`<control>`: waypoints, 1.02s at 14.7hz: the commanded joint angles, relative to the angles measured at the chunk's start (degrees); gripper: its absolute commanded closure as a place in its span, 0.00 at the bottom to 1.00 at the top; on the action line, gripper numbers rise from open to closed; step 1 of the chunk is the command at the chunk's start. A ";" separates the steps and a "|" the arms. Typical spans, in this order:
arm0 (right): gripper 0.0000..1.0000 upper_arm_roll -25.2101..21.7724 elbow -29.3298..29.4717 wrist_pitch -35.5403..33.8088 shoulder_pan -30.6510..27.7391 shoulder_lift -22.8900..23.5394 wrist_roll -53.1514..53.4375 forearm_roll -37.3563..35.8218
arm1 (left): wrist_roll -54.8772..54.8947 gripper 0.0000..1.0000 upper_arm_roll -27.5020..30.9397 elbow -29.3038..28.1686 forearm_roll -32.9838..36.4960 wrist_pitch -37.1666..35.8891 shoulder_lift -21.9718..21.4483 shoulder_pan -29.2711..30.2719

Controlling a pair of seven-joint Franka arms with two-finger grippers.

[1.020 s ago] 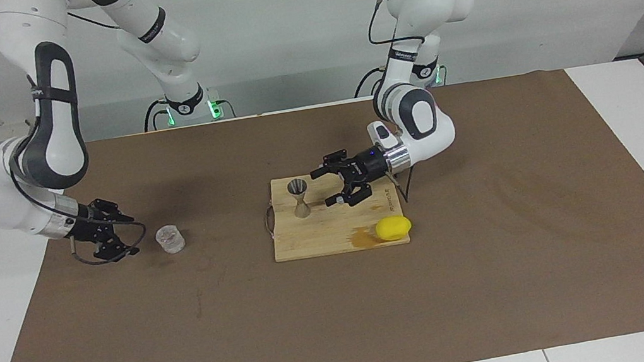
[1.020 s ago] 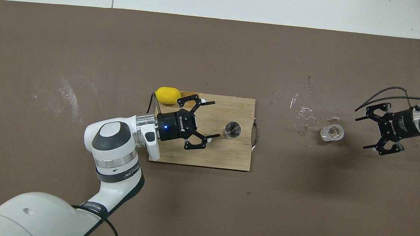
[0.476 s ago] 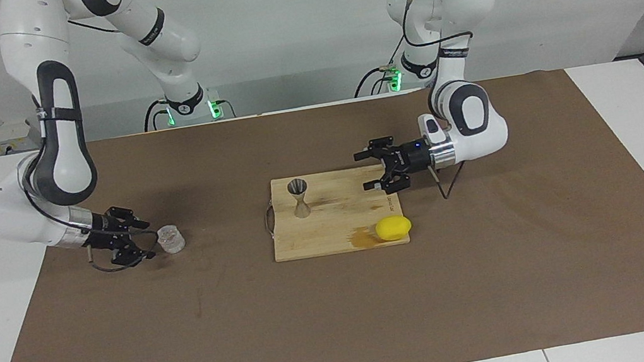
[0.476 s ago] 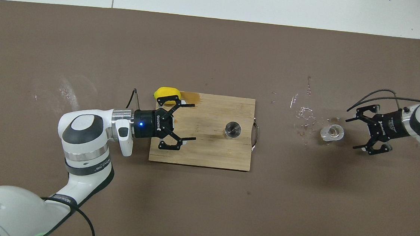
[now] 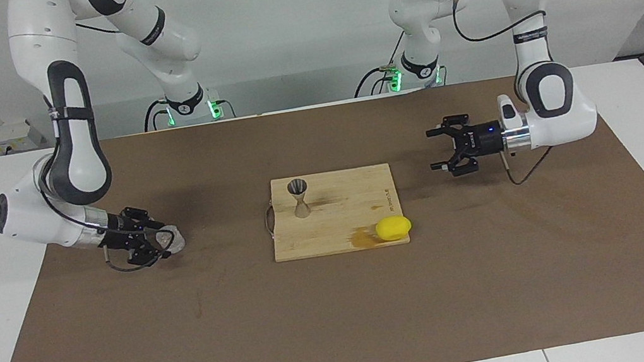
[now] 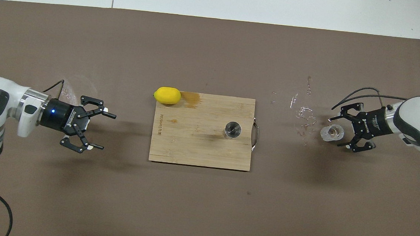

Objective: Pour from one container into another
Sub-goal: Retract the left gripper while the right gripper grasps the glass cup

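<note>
So the glass cup [image 5: 171, 238] is sat on the bench's brown mat toward the right arm's end, flanked by the open right gripper [image 5: 160, 240]. The jigger [image 5: 299, 198] is stood on the cutting board [image 5: 339, 229]. The left gripper [image 5: 433, 150] is held open over the mat.

I see that my left gripper [image 5: 437, 149] has left the cutting board [image 5: 338, 223]. One second ago it was just beside the jigger [image 5: 299, 198], over the board. Now it is over the bare brown mat [image 5: 499, 256], well apart from the jigger, toward the left arm's end of the table, and its fingers stand wide apart. My right gripper [image 5: 160, 242] has moved forward to the glass cup [image 5: 172, 239]. Before, the cup stood a little apart in front of its tips. Now the spread fingers [image 6: 334, 118] are on both sides of the cup.
</note>
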 commanded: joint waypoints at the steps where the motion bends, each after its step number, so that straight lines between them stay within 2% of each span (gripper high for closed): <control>1: 0.13 0.28 -2.23 1.73 -0.60 -1.16 -2.34 1.81 | -3.00 0.00 -0.57 7.63 9.43 -1.58 3.25 1.96; 3: 0.26 0.19 -2.14 2.34 -0.78 -1.16 -2.26 1.81 | -4.49 0.00 -0.57 12.21 14.19 -1.67 4.49 3.46; 6: 0.51 0.19 -1.96 2.35 -0.87 -1.07 -2.08 1.90 | -7.75 0.00 -0.57 15.90 19.92 -1.57 4.50 3.55; 8: 0.70 0.19 -1.96 2.43 -0.87 -1.07 -1.99 1.90 | -9.85 0.00 -0.40 19.33 20.71 -1.93 4.15 3.29; 10: 0.97 0.28 -1.70 2.08 -0.87 -1.25 -2.08 1.81 | -14.84 0.00 -0.31 22.24 25.79 -1.84 2.66 2.15; 12: 1.00 0.28 -1.61 1.64 -0.78 -2.12 -2.08 1.81 | -21.69 0.00 -0.40 25.13 29.58 -1.67 0.02 -0.21; 15: 1.00 0.54 -1.61 0.94 -0.34 -3.88 -1.03 1.81 | -27.61 0.00 -0.49 27.43 33.37 -1.67 -0.86 -1.54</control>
